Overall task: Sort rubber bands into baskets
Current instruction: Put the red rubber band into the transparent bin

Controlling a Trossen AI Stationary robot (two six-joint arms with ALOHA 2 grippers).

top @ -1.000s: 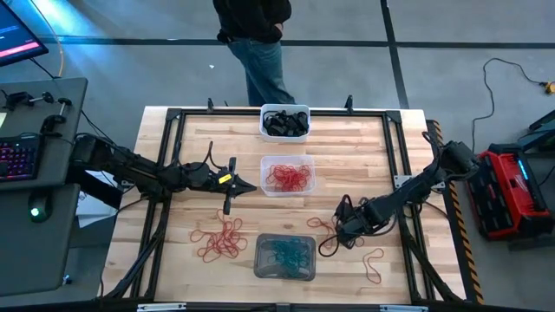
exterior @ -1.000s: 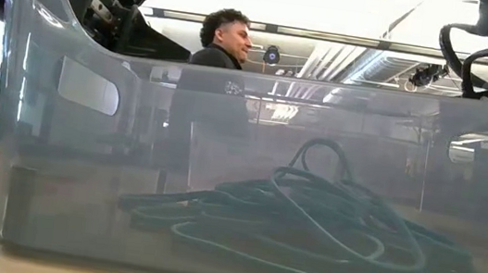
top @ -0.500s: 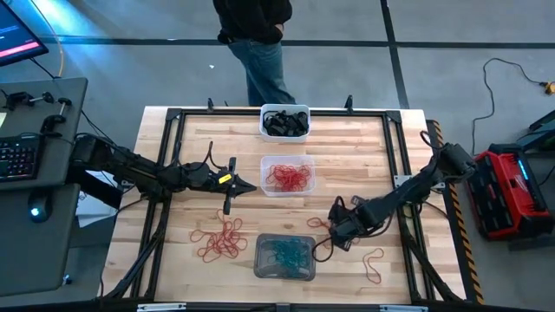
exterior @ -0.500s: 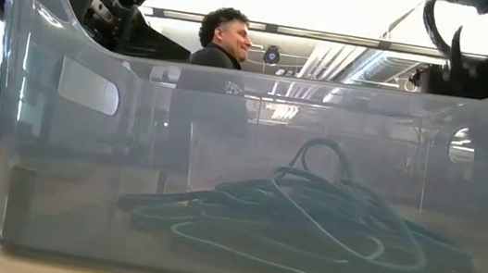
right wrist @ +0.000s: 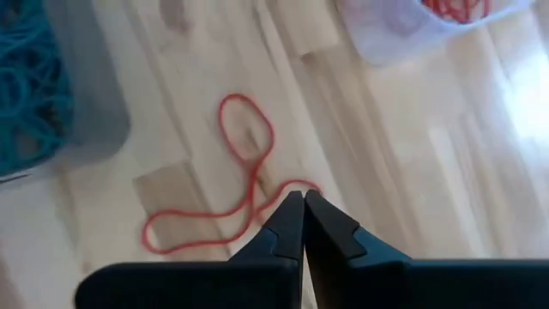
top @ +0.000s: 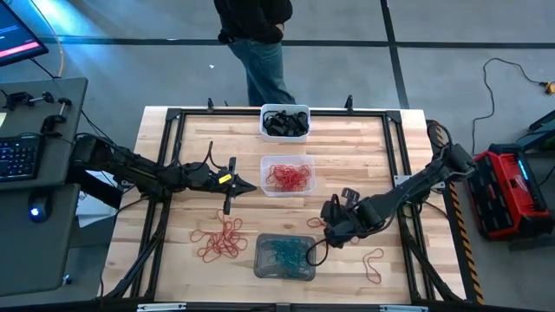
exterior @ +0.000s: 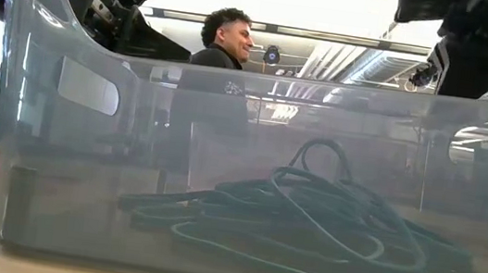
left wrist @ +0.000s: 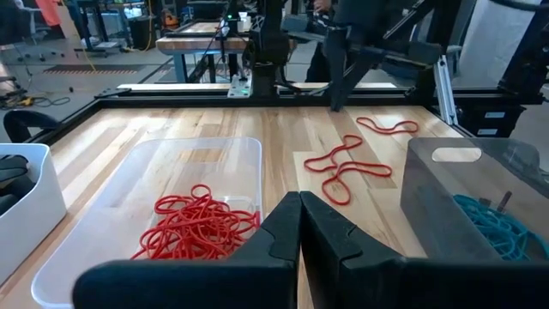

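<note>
Three baskets [top: 286,174] already hold sorted bands; loose red bands [top: 218,240] remain on the worktop [top: 364,147]. Right claw [right wrist: 302,204] closed over one, grip uncertain; left claw [left wrist: 299,204] closed, empty.

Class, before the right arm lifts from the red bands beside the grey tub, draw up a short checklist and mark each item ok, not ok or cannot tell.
1. Right gripper shut: ok.
2. Red rubber band caught between its tips: cannot tell.
3. Clear basket for reds open from above: ok.
4. Left gripper shut, parked away from the right arm's path: ok.
5. Grey basket holds only teal bands: ok.
</note>
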